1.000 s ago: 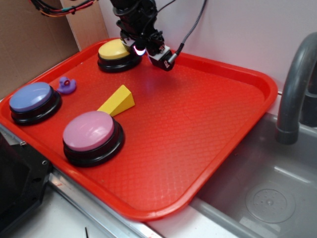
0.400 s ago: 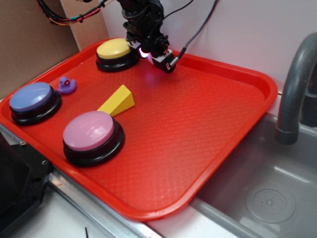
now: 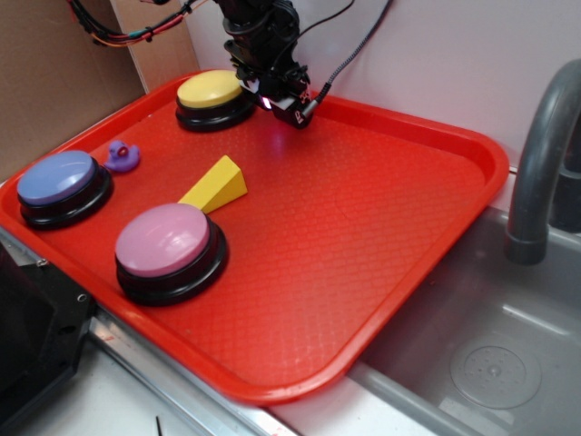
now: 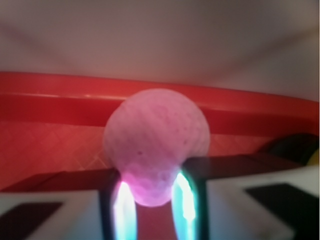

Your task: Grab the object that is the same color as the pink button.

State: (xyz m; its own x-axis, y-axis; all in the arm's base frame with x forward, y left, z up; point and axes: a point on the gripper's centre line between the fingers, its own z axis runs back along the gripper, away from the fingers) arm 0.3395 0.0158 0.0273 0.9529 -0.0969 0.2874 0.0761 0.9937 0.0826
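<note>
The object, a small pink ball (image 4: 156, 135) with a bumpy texture, fills the middle of the wrist view. Its lower part is pinched between the two glowing fingers of my gripper (image 4: 154, 197), which is shut on it. In the exterior view my gripper (image 3: 271, 102) sits low at the back of the red tray (image 3: 381, 227), just right of the yellow button (image 3: 211, 93). There only a pink glow shows between the fingers. The pink button (image 3: 165, 241), a large dome on a black base, stands near the tray's front left.
A blue-purple button (image 3: 59, 180) is at the tray's left, with a tiny purple duck (image 3: 122, 156) behind it. A yellow wedge (image 3: 216, 183) lies between the buttons. The tray's back rim (image 4: 60, 92) is right behind the ball. A grey faucet (image 3: 545, 154) and a sink are to the right.
My gripper has shifted a little to the right, off the yellow button's edge and toward the tray's back rim. The pink glow between its fingers shows less than before.
</note>
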